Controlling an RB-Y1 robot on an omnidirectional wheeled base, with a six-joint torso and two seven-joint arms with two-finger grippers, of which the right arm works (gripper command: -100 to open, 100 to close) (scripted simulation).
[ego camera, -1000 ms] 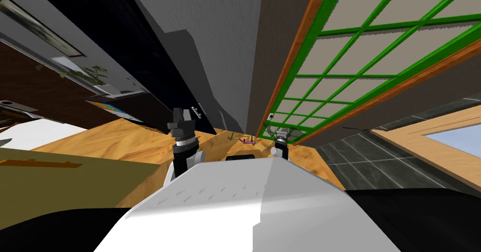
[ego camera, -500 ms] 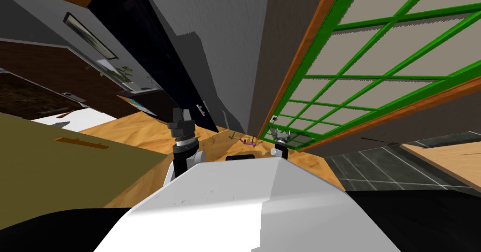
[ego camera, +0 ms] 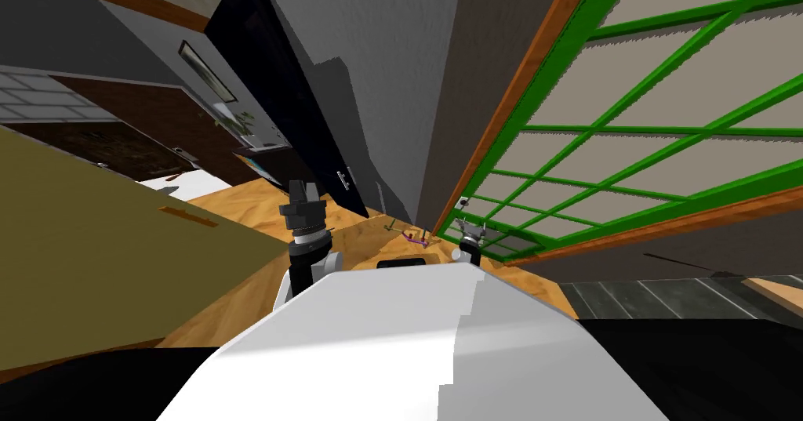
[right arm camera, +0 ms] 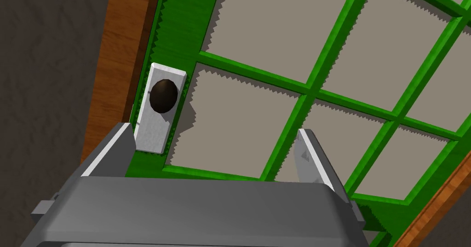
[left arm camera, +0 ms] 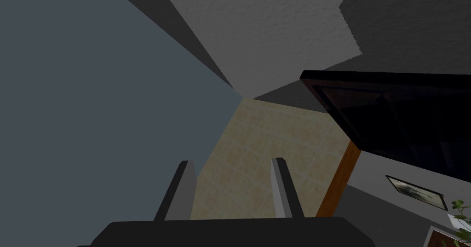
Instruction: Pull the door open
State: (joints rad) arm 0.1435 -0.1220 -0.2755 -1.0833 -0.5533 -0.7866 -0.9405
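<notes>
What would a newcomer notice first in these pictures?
The bright green lattice door with beige panes, in an orange-brown wooden frame, dominates the robot's right side. Near its edge sits a dark round knob on a white plate, close beside one of the open fingers of the right gripper.

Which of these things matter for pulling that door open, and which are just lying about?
For the job: green door, dark knob, white plate behind it, right gripper (open, near the knob).
Just lying about: framed picture, plant, purple thing on the floor, left gripper (open, holding nothing).
</notes>
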